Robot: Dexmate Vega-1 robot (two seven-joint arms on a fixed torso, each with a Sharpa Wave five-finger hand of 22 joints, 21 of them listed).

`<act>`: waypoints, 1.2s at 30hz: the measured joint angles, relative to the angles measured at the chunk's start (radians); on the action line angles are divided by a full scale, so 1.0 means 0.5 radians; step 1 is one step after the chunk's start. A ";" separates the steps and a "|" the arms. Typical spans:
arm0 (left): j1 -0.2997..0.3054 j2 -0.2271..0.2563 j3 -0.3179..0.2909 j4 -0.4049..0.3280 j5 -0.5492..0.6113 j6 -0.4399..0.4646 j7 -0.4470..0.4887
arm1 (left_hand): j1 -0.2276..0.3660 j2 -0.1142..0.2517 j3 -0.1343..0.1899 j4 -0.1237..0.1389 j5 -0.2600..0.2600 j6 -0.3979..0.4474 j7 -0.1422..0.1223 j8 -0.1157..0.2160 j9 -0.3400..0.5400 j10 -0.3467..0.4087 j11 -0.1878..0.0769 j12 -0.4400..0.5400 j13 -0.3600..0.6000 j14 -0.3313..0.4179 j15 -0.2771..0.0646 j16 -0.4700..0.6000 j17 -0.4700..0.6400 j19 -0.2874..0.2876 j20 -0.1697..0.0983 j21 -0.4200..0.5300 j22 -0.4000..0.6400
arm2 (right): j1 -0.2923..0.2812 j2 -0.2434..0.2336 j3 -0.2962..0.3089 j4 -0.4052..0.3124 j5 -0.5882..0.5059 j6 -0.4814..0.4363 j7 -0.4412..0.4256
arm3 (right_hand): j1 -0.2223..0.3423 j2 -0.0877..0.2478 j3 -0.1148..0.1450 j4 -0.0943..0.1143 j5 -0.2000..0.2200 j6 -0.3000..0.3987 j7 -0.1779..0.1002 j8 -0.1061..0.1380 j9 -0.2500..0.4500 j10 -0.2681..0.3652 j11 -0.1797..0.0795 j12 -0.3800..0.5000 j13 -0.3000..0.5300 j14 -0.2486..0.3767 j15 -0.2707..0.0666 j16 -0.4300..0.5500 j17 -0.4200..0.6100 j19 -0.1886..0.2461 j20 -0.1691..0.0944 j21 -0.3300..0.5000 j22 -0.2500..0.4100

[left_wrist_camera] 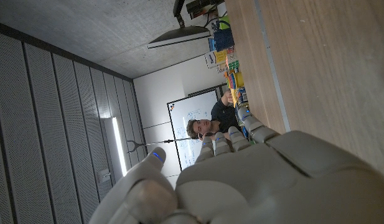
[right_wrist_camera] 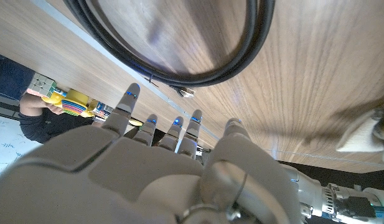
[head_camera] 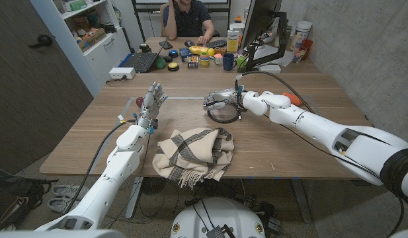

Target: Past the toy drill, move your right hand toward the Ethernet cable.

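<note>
The black Ethernet cable (head_camera: pixel 224 115) lies coiled on the wooden table (head_camera: pixel 283 155) at its middle. My right hand (head_camera: pixel 219 99) hovers just over the coil's far edge, fingers spread, holding nothing. In the right wrist view the cable (right_wrist_camera: pixel 179 59) loops just beyond the fingertips (right_wrist_camera: pixel 131 93), with its plug (right_wrist_camera: pixel 186 92) near them. An orange piece of the toy drill (head_camera: pixel 293 99) shows behind my right forearm, mostly hidden. My left hand (head_camera: pixel 151 103) stands upright at the table's left, fingers apart and empty.
A folded plaid cloth (head_camera: pixel 194 153) lies near the front edge. A small red object (head_camera: pixel 139 101) sits beside my left hand. The far end holds a laptop (head_camera: pixel 141 61), a monitor (head_camera: pixel 260 26) and several small items; a person (head_camera: pixel 188 16) sits behind them.
</note>
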 measured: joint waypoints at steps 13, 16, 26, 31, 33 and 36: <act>-0.008 -0.003 0.001 0.010 0.000 -0.001 -0.005 | 0.000 0.000 -0.006 -0.006 0.006 0.000 0.000 0.000 0.000 0.000 0.000 0.000 0.000 0.000 0.000 0.000 0.000 0.000 0.000 0.000 0.000 | 0.009 0.006 -0.012 0.010 0.016 -0.016 0.012 | 0.011 -0.011 0.024 -0.008 0.000 0.003 -0.018 -0.022 0.004 0.008 0.008 -0.024 -0.010 0.018 0.004 0.000 -0.010 0.000 0.000 -0.015 0.000; -0.014 -0.004 0.003 0.018 0.000 0.000 -0.007 | 0.000 0.000 -0.010 -0.002 0.006 0.000 0.000 0.000 0.000 0.000 0.000 0.000 0.000 0.000 0.000 0.000 0.000 0.007 0.007 -0.014 0.000 | 0.010 0.009 -0.016 0.019 0.022 -0.016 0.014 | 0.020 -0.002 0.030 -0.015 0.000 0.011 -0.025 -0.022 0.006 0.007 0.007 -0.031 -0.010 0.018 0.003 0.000 -0.010 0.000 0.000 -0.031 0.000; -0.035 -0.008 0.009 0.042 0.000 0.000 -0.016 | 0.000 0.000 -0.015 0.002 0.006 0.000 0.000 0.000 0.000 0.000 0.000 0.000 0.000 0.000 0.000 0.000 0.000 0.007 0.007 -0.014 0.000 | 0.023 0.020 -0.025 0.055 0.039 -0.002 0.014 | 0.022 0.000 0.033 -0.017 0.000 0.025 -0.025 -0.022 0.006 0.018 -0.003 -0.031 -0.010 0.039 0.003 0.000 -0.009 0.000 0.000 -0.031 0.000; -0.043 -0.011 0.011 0.055 0.001 0.000 -0.019 | 0.000 0.000 -0.014 0.002 0.006 0.000 0.000 0.000 0.000 0.000 0.000 0.000 0.000 0.000 0.000 0.000 0.000 0.007 0.007 -0.014 0.000 | 0.036 0.030 -0.033 0.084 0.047 0.015 0.014 | 0.030 -0.008 0.039 -0.023 0.000 0.025 -0.025 -0.026 0.005 0.018 -0.003 -0.043 -0.004 0.057 0.000 0.000 -0.006 0.000 0.000 -0.044 0.000; -0.046 -0.011 0.011 0.059 0.001 -0.001 -0.020 | 0.000 0.000 -0.014 0.002 0.006 0.000 0.000 0.000 0.000 0.000 0.000 0.000 0.000 0.000 0.000 0.000 0.000 0.007 0.007 -0.014 0.000 | 0.041 0.033 -0.035 0.093 0.050 0.020 0.014 | 0.040 -0.018 0.041 -0.025 0.000 0.025 -0.025 -0.029 0.005 0.025 0.003 -0.043 -0.004 0.057 0.000 0.000 -0.004 0.000 0.000 -0.050 0.000; -0.049 -0.012 0.011 0.067 0.001 0.000 -0.021 | 0.000 0.000 -0.014 0.002 0.006 0.000 0.000 0.000 0.000 0.000 0.000 0.000 0.000 0.000 0.000 0.000 0.000 0.007 0.007 -0.022 0.000 | 0.047 0.038 -0.039 0.104 0.054 0.026 0.013 | 0.046 -0.024 0.041 -0.025 0.000 0.041 -0.025 -0.029 0.005 0.025 0.003 -0.043 -0.004 0.057 0.000 0.000 -0.004 0.000 0.000 -0.052 0.000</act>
